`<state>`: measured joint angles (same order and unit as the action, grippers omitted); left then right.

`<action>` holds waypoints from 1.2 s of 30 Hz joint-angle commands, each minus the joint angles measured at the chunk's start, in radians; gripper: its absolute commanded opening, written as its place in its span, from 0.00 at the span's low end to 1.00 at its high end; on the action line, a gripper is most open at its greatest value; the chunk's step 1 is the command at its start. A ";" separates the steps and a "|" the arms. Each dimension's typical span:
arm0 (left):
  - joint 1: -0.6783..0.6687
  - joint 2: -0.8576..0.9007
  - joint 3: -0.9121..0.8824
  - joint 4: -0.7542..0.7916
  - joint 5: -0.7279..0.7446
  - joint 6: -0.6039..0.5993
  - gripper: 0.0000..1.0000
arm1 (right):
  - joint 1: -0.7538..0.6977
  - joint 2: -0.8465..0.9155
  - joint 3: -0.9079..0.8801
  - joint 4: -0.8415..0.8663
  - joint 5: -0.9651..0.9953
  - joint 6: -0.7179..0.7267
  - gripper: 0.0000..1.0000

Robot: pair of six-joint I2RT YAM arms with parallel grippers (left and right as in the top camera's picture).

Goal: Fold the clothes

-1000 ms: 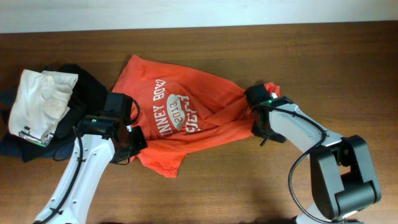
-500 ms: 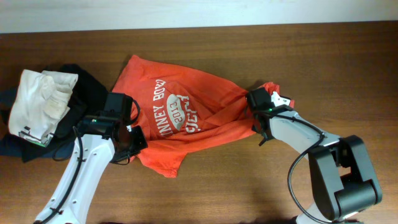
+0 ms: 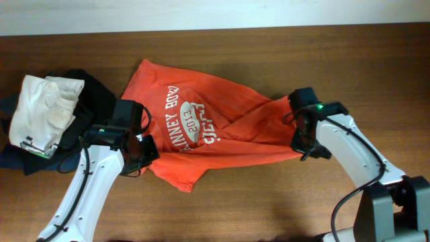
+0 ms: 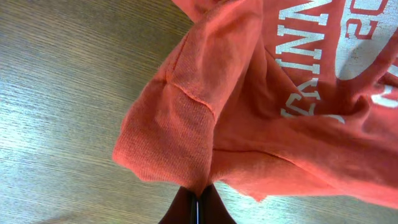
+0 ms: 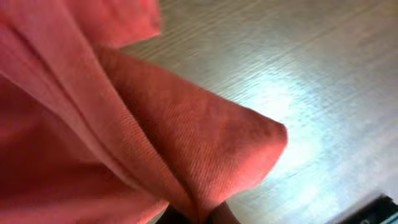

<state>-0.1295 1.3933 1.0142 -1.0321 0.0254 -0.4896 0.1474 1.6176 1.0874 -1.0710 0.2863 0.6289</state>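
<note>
The red-orange T-shirt with white lettering lies crumpled and stretched across the middle of the wooden table. My left gripper is shut on its left edge; in the left wrist view the jaws pinch a fold of a sleeve. My right gripper is shut on the shirt's right end; in the right wrist view the cloth bunches into the jaws well above the wood.
A white garment lies on black and navy clothes at the far left, close to my left arm. Bare wooden table lies in front of the shirt and to the right.
My right gripper has moved to the right and slightly toward the front, pulling the shirt's right end with it and stretching the cloth wider. The left gripper has stayed in place.
</note>
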 commanded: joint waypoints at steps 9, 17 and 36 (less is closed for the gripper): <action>0.003 -0.008 -0.002 0.004 -0.007 0.013 0.01 | -0.162 -0.011 0.010 -0.040 -0.048 -0.131 0.15; 0.003 -0.008 -0.002 0.003 -0.007 0.013 0.01 | -0.216 -0.010 0.009 -0.057 -0.063 -0.137 0.51; 0.003 -0.008 -0.002 0.007 -0.007 0.013 0.01 | -0.253 -0.005 -0.309 0.387 -0.129 -0.262 0.06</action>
<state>-0.1295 1.3933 1.0130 -1.0245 0.0254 -0.4896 -0.1032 1.6127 0.8032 -0.6815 0.1471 0.3626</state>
